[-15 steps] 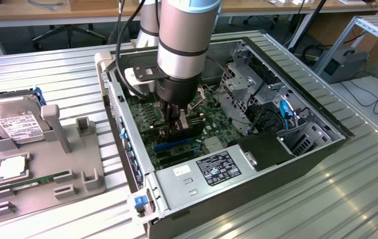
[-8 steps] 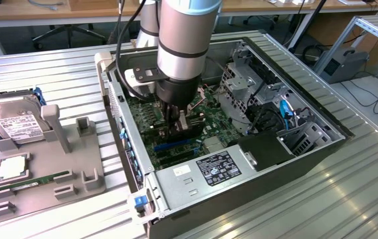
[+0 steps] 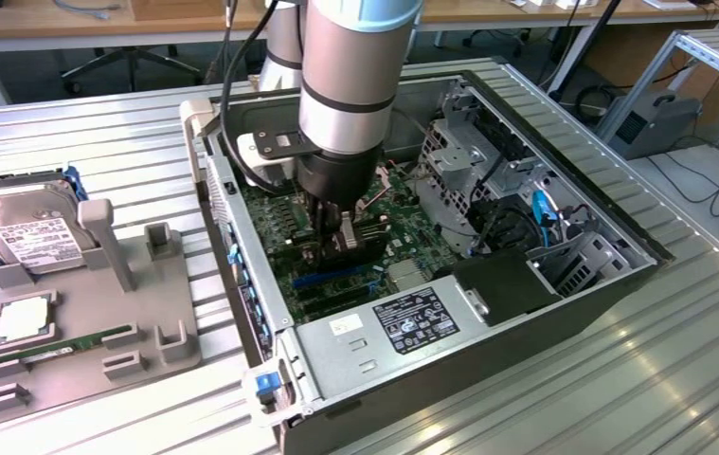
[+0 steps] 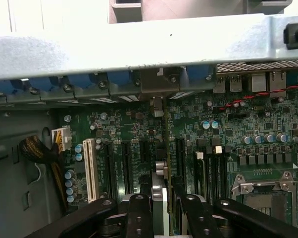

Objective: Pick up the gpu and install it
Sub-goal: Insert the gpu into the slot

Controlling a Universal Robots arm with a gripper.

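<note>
At centre frame inside the open computer case, the gripper clamps the gpu edge-on between its fingers, the card standing upright just above the motherboard slots.

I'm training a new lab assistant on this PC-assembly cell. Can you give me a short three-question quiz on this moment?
1. True or false: the gripper is inside the open computer case, holding the gpu edge-on above the motherboard.
2. What lies on the grey holder at the exterior view's left? A) hard drive and RAM stick B) a screwdriver C) a keyboard
3. What colour is the long slot beside the dark slots?

Key: 1 true; 2 A; 3 white.
</note>
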